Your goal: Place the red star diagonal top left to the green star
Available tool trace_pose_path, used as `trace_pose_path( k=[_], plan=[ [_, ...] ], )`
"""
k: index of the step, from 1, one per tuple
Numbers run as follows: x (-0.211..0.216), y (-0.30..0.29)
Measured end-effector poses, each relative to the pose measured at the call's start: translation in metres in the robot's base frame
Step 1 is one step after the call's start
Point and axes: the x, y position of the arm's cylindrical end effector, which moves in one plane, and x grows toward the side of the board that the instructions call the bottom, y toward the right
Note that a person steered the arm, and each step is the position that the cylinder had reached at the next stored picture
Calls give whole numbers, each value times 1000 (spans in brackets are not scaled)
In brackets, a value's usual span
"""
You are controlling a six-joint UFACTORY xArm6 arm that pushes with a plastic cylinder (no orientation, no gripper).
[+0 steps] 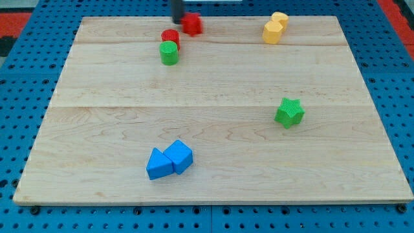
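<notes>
the red star [191,24] sits at the board's top edge, a little left of centre. my tip [177,17], a plain rod end with no claw to open or close, rests just beside the star on its left, apparently touching. the green star [289,112] lies well apart, toward the board's right edge and lower down. so the star needs pushing right and down, and the tip's left side suits that. a red cylinder [170,37] and green cylinder [169,53] stand just below the tip.

Bright, even light falls on the tabletop [213,129], with no glare. Blocks cast only faint, short shadows. The rod [176,8] above the red star [191,24] looks slightly blurred.
</notes>
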Motion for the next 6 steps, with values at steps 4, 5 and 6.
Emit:
trace_pose_path(
  k=[4,5,6],
  plan=[
    [75,177],
    [68,247],
    [-11,258]
  ],
)
